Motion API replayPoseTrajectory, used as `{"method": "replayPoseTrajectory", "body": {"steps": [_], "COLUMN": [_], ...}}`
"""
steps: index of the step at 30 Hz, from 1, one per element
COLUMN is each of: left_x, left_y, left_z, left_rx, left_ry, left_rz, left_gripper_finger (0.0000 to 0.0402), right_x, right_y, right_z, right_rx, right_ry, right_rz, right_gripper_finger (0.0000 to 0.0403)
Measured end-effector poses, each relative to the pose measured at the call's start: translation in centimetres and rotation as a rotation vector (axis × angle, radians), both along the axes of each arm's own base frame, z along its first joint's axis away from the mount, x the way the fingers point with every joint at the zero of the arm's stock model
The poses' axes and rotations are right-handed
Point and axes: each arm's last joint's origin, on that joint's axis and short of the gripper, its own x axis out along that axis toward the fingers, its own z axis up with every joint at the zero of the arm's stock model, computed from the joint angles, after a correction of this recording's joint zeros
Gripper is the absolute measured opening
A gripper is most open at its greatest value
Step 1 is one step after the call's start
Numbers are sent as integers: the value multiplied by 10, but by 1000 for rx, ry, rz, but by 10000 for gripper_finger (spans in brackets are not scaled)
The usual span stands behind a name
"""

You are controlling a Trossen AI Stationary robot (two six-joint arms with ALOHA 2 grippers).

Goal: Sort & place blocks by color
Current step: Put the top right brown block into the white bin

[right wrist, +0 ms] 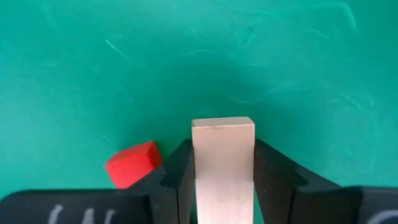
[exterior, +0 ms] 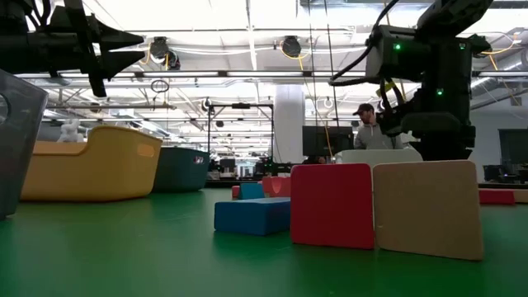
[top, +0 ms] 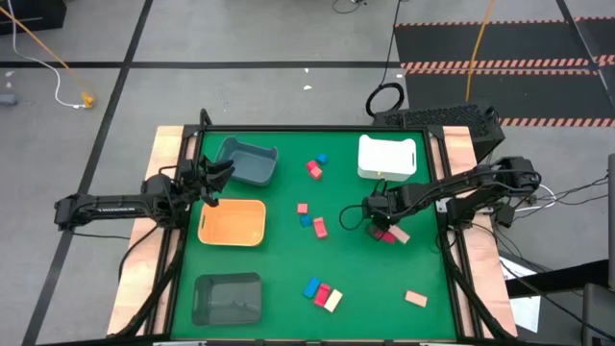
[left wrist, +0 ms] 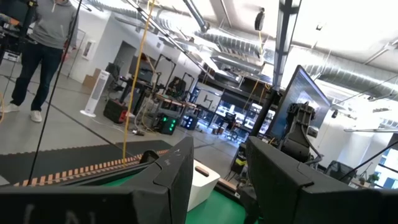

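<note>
Small red, blue and tan blocks lie scattered flat on the green mat (top: 288, 259). My right gripper (right wrist: 222, 155) points down at the mat right of centre (top: 373, 217) and is shut on a tan block (right wrist: 222, 149). A red block (right wrist: 132, 163) lies on the mat beside its fingers. In the high view a red block (top: 384, 234) and a tan block (top: 400, 235) sit just near of it. My left gripper (top: 219, 175) hovers open between the grey-blue tray (top: 248, 160) and the orange tray (top: 232, 222), raised high (exterior: 107, 41), holding nothing. My right gripper pinches the tan block between its two fingers, one on each long side. The fingers come from above, pointing down, and lie along the block. Its free end (right wrist: 222, 132) sticks out past the fingertips toward the mat. Whether that end touches the mat, I cannot tell.
A white tray (top: 385, 157) stands at the far right and a dark grey tray (top: 227, 298) at the near left. Blue, red and cream blocks (top: 323, 294) cluster near the front edge, large in the low view (exterior: 332, 205). More blocks lie mid-mat (top: 313, 223) and far (top: 316, 165).
</note>
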Motion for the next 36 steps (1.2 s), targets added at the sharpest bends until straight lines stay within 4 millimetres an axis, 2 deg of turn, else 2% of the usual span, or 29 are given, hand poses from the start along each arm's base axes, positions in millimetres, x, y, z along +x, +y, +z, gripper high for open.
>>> {"method": "replayPoseTrajectory", "body": {"steps": [5, 10, 19, 27, 32, 36], "left_x": [0, 0, 0, 0, 0, 0], "left_y": [0, 0, 0, 0, 0, 0], "left_z": [0, 0, 0, 0, 0, 0], "left_rx": [0, 0, 0, 0, 0, 0], "left_ry": [1, 1, 1, 1, 0, 0], "left_rz": [0, 0, 0, 0, 0, 0], "left_gripper_finger": [150, 150, 150, 150, 150, 150], "right_x": [3, 6, 9, 15, 16, 14], "right_y": [0, -6, -31, -50, -62, -73], "right_z": [6, 25, 66, 95, 107, 109], "right_rx": [11, 11, -114, -201, -272, -320], "right_ry": [-74, -235, -586, -863, -968, -984], "right_rz": [-12, -39, -51, -85, -88, -107], "right_gripper_finger": [112, 112, 112, 112, 112, 112]}}
